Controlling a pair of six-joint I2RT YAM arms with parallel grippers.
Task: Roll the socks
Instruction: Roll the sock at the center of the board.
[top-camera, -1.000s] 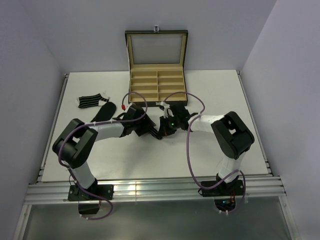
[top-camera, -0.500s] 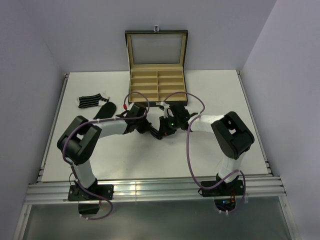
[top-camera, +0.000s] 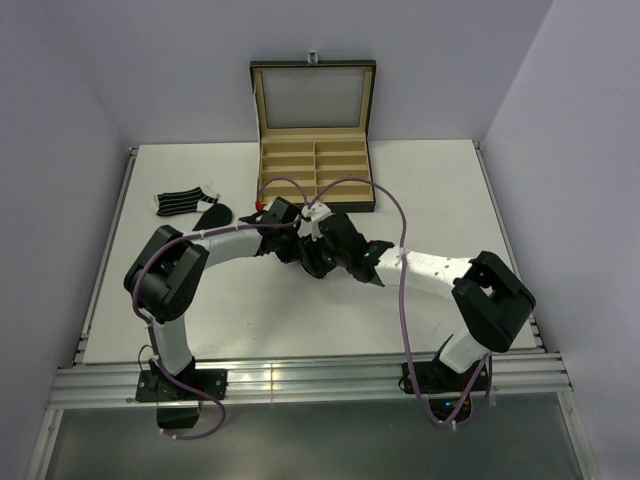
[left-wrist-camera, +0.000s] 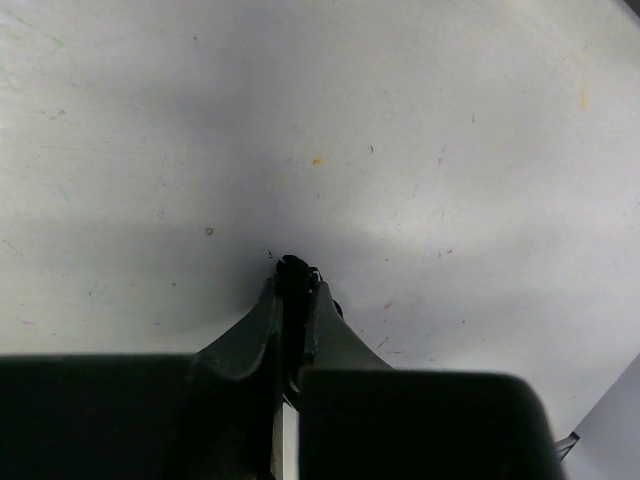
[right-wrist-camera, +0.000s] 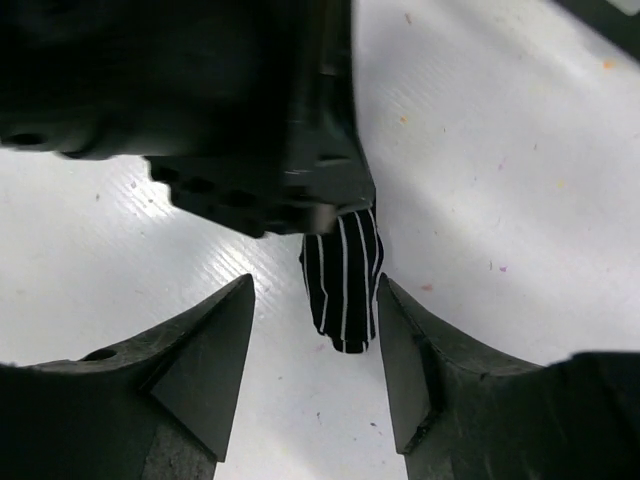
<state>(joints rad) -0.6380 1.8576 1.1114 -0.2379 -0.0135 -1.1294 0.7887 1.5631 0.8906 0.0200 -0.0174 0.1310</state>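
Pinching a sock at mid-table

Left claw (left-wrist-camera: 290, 272) is clamped shut, with a bit of dark fabric at its tips. The striped sock (right-wrist-camera: 343, 285) sticks out from under it. Right claw (right-wrist-camera: 315, 300) gapes wide, one finger on each side of that sock, not touching it. Second striped sock (top-camera: 180, 203) and plain black sock (top-camera: 213, 216) lie side by side at the table's (top-camera: 450, 190) left. Box (top-camera: 315, 170) stands lid-up behind.
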